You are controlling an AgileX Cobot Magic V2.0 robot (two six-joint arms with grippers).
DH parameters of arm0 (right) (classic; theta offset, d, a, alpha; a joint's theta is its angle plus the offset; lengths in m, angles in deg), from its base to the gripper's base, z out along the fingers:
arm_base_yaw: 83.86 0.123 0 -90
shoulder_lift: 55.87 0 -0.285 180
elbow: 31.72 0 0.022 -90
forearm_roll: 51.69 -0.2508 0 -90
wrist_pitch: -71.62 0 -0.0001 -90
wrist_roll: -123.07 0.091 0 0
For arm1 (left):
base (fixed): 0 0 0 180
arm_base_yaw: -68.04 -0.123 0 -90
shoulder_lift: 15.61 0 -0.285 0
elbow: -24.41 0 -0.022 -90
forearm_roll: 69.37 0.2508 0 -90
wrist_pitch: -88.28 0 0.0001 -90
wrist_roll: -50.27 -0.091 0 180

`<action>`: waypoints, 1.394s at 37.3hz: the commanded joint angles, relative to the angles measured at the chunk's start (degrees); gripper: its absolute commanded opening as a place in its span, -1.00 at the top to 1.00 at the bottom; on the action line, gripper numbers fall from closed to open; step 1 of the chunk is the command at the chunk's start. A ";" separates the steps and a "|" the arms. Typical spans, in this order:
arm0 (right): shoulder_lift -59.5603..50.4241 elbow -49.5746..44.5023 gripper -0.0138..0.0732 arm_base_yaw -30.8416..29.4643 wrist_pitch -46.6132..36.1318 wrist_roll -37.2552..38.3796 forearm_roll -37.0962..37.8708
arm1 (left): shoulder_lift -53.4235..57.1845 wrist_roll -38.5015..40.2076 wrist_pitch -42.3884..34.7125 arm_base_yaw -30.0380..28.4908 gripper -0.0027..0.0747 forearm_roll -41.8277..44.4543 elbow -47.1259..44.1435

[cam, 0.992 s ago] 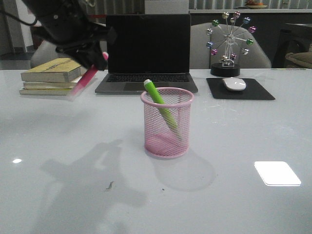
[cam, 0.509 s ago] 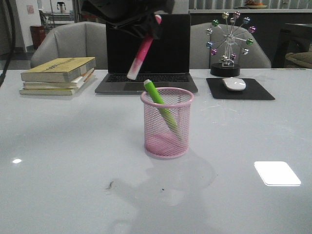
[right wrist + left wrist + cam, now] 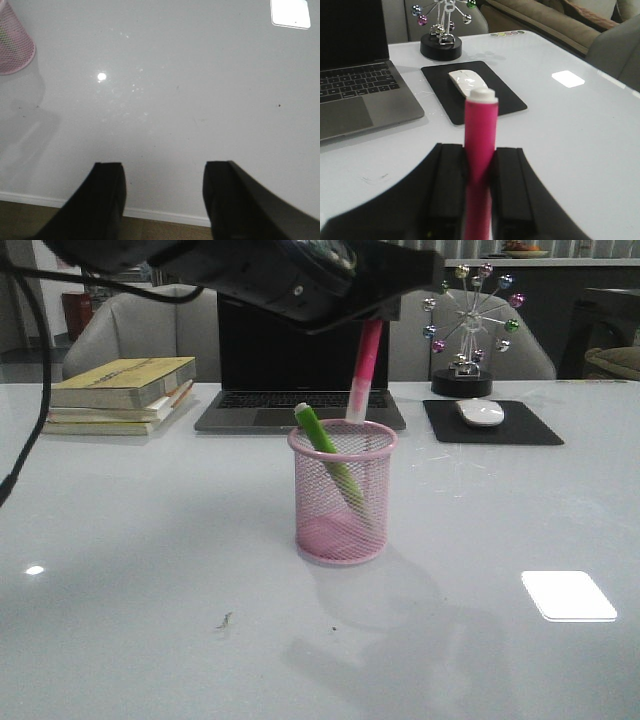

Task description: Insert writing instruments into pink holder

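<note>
Left gripper [image 3: 479,200], clamped on hot pink highlighter marker [image 3: 363,370], should centre its whitish tip above the pink wire-mesh cylindrical cup's [image 3: 343,490] rim beside 1 green marker [image 3: 328,462], then lower straight; right gripper [image 3: 165,195] gapes empty

Open laptop [image 3: 300,350], stacked books [image 3: 120,395], mouse [image 3: 481,412] on mousepad [image 3: 492,424], ferris-wheel ornament [image 3: 468,325]

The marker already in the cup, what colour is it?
Bright green marker with a whitish tip, clearest in the front view.

Front camera: low, facing forward across the desk [image 3: 120,570], pink holder [image 3: 342,490] near centre. Left wrist camera: close, looking toward laptop [image 3: 355,85] and mouse [image 3: 467,84], both shared with front. Right wrist camera: looking down; holder at its edge.
</note>
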State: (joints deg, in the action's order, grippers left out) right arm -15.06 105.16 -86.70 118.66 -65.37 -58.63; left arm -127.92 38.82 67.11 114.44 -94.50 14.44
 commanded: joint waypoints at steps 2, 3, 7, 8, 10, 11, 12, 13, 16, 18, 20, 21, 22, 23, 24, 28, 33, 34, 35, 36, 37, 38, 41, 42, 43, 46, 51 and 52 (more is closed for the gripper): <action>0.07 1.51 -0.39 -0.34 -3.03 -0.07 0.91 | 3.25 0.31 -11.42 2.23 0.67 -3.19 -2.38; 0.07 1.51 -0.39 -0.34 -3.03 -0.07 0.99 | 3.11 0.31 -11.96 2.35 0.67 -3.40 -3.10; 0.07 1.51 -0.39 -0.34 -3.03 -0.07 1.18 | 2.66 0.31 -12.70 2.35 0.67 -3.50 -5.05; 0.07 1.51 -0.39 -0.34 -3.03 -0.07 1.18 | 2.52 0.31 -12.70 2.19 0.67 -3.63 -5.26; 0.07 1.51 -0.39 -0.34 -3.03 -0.07 1.24 | 2.05 0.31 -12.82 1.92 0.67 -3.62 -5.64; 0.07 1.51 -0.39 -0.34 -3.03 -0.07 1.24 | 1.78 0.31 -12.82 1.69 0.67 -3.62 -5.64; 0.07 1.51 -0.39 -0.34 -3.03 -0.07 1.24 | 1.47 0.31 -12.82 1.69 0.67 -3.62 -5.75; 0.07 1.51 -0.39 -0.34 -3.08 -0.07 1.23 | 1.33 0.31 -12.82 1.59 0.67 -3.62 -5.75; 0.07 1.51 -0.39 -0.34 -3.08 -0.07 1.23 | 1.30 0.31 -12.70 1.59 0.67 -3.62 -5.75; 0.07 1.51 -0.39 -0.34 -3.08 -0.07 1.23 | 1.30 0.31 -12.55 1.59 0.65 -3.62 -5.75; 0.07 1.51 -0.39 -0.34 -3.08 -0.07 1.23 | 1.30 0.31 -12.55 1.70 0.58 -3.62 -5.63; 0.07 1.51 -0.39 -0.34 -3.08 -0.07 1.23 | 1.30 0.31 -12.43 1.70 0.51 -3.62 -5.56; 0.07 1.51 -0.39 -0.34 -3.08 -0.07 1.23 | 1.30 0.31 -12.43 1.70 0.43 -3.62 -5.56; 0.07 1.51 -0.39 -0.34 -3.08 -0.07 1.23 | 1.30 0.31 -12.43 1.70 0.38 -3.62 -5.56; 0.07 1.51 -0.39 -0.34 -3.08 -0.07 1.23 | 1.30 0.31 -12.33 1.70 0.26 -3.62 -5.56; 0.07 1.51 -0.39 -0.34 -3.08 -0.07 1.23 | 1.30 0.31 -12.69 1.70 -0.24 -3.62 -5.56; 0.07 1.51 -0.39 -0.34 -3.08 -0.07 1.23 | 2.10 0.31 -13.64 1.70 -0.38 -3.51 -5.56; 0.07 1.51 -0.39 -0.34 -3.08 -0.07 1.23 | 2.35 0.31 -13.64 1.70 -0.36 -3.21 -5.56; 0.07 1.51 -0.39 -0.34 -3.08 -0.07 1.23 | 2.87 0.31 -13.64 1.55 -0.34 -2.41 -5.56; 0.07 1.51 -0.39 -0.34 -3.08 -0.07 1.23 | 3.44 -0.02 -13.51 1.27 -0.31 -1.68 -5.56; 0.07 1.51 -0.39 -0.34 -3.08 -0.07 1.23 | 3.91 -0.34 -12.94 0.91 -0.29 -0.40 -5.56; 0.07 1.51 -0.39 -0.34 -3.08 -0.07 1.23 | 4.71 -1.03 -12.55 0.48 -0.26 0.63 -5.56; 0.07 1.51 -0.39 -0.34 -3.08 -0.07 1.23 | 7.10 -3.48 -10.78 -0.69 -0.21 2.43 -5.56; 0.07 1.51 -0.39 -0.34 -3.08 -0.07 1.23 | 8.51 -4.48 -9.96 -1.44 -0.21 2.43 -5.56; 0.07 1.51 -0.39 -0.34 -3.08 -0.07 1.23 | 9.38 -5.37 -9.14 -1.92 -0.20 2.43 -5.56; 0.07 1.51 -0.39 -0.34 -3.08 -0.07 1.23 | 13.28 -6.72 -7.11 -4.36 -0.20 2.43 -5.56; 0.07 1.51 -0.39 -0.34 -3.08 -0.07 1.23 | 19.70 -7.76 -4.24 -8.69 -0.20 2.43 -5.56; 0.07 1.51 -0.39 -0.34 -3.08 -0.07 1.23 | 20.81 -7.76 -3.33 -9.86 -0.20 2.43 -5.56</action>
State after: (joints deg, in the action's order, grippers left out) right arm -15.06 105.16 -86.70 119.06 -65.37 -57.67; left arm -113.50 31.73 66.04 107.26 -92.70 7.24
